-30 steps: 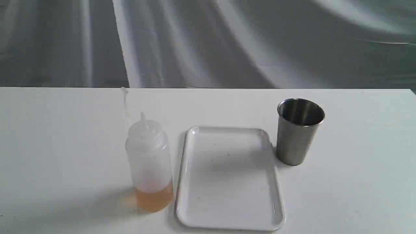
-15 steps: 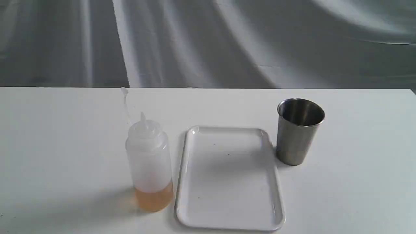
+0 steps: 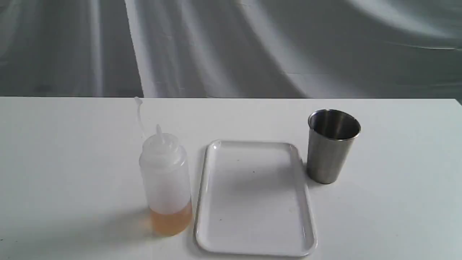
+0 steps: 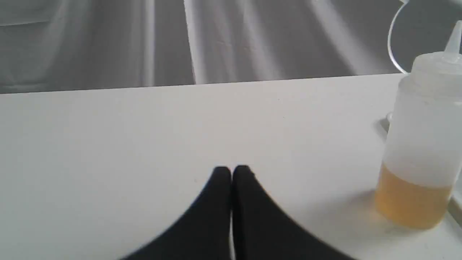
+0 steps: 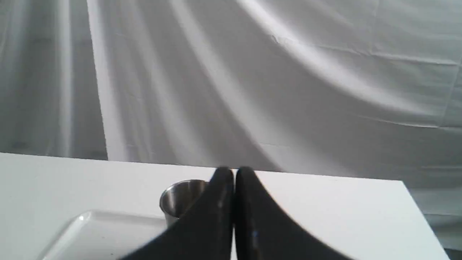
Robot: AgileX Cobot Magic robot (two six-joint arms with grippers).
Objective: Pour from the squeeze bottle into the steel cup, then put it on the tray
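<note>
The squeeze bottle [image 3: 166, 184] stands upright on the white table, amber liquid in its bottom, its cap strap curling up behind. It also shows in the left wrist view as the squeeze bottle [image 4: 422, 144], off to one side of my left gripper [image 4: 231, 171], which is shut and empty. The white tray [image 3: 207, 202] lies flat just right of the bottle. Right of the tray stands the steel cup [image 3: 330, 148], upright. In the right wrist view my right gripper [image 5: 234, 172] is shut and empty, with the steel cup [image 5: 178, 196] partly hidden behind its fingers and the tray [image 5: 90, 231] near it. Neither gripper shows in the exterior view.
A grey draped cloth [image 3: 231, 47] hangs behind the table's far edge. The table's right edge [image 5: 418, 213] shows in the right wrist view.
</note>
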